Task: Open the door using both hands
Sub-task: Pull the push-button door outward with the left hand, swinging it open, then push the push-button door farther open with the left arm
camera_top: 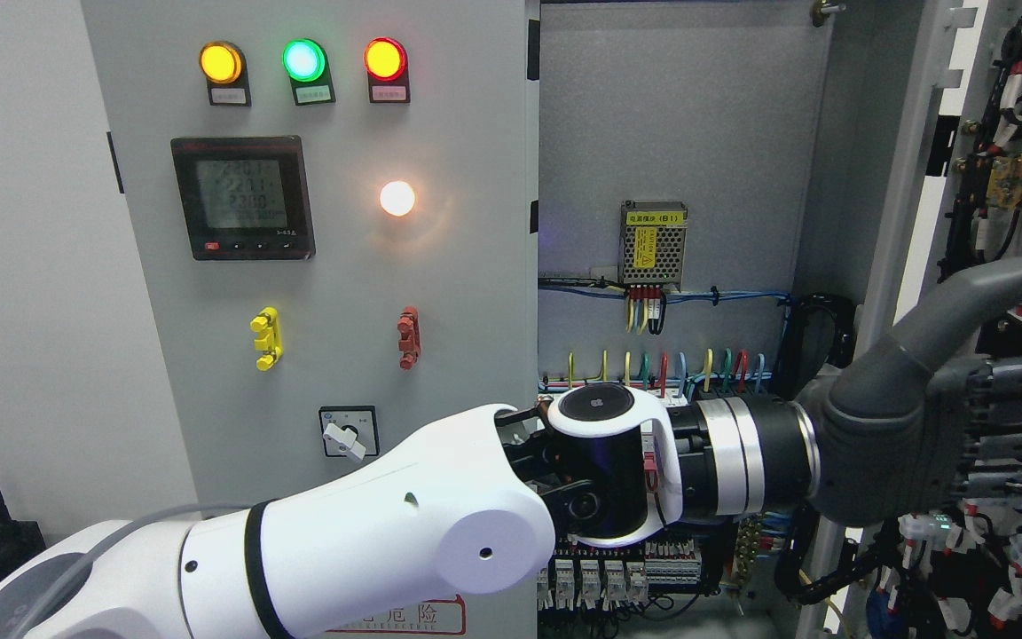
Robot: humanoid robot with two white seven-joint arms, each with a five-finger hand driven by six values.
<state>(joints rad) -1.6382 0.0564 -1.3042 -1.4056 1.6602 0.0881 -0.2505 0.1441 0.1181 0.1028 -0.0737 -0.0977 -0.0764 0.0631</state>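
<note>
At the picture's right, the left robot hand (946, 417) reaches across from the lower left on a white arm (369, 541) and lies flat against the inner face of the opened door (910, 177) of the cabinet. Its fingers (1017, 426) are stretched out straight and side by side, the thumb (963, 311) raised above them, and they grip nothing. The door stands swung wide, its inside crowded with black, red and white wiring.

Between this door and the closed panel (325, 266) the cabinet interior (680, 133) is exposed: a grey back plate carries a small meshed power supply (653, 244) with a yellow label, with coloured wires below it and rows of terminal blocks (600, 577) lower down, partly hidden by the wrist.

The closed panel at the left bears amber, green and red lamps (302, 60) along its top, a digital meter (242, 197), a lit white lamp (397, 198), a yellow fitting (265, 338), a red fitting (408, 337) and a rotary switch (348, 432).
</note>
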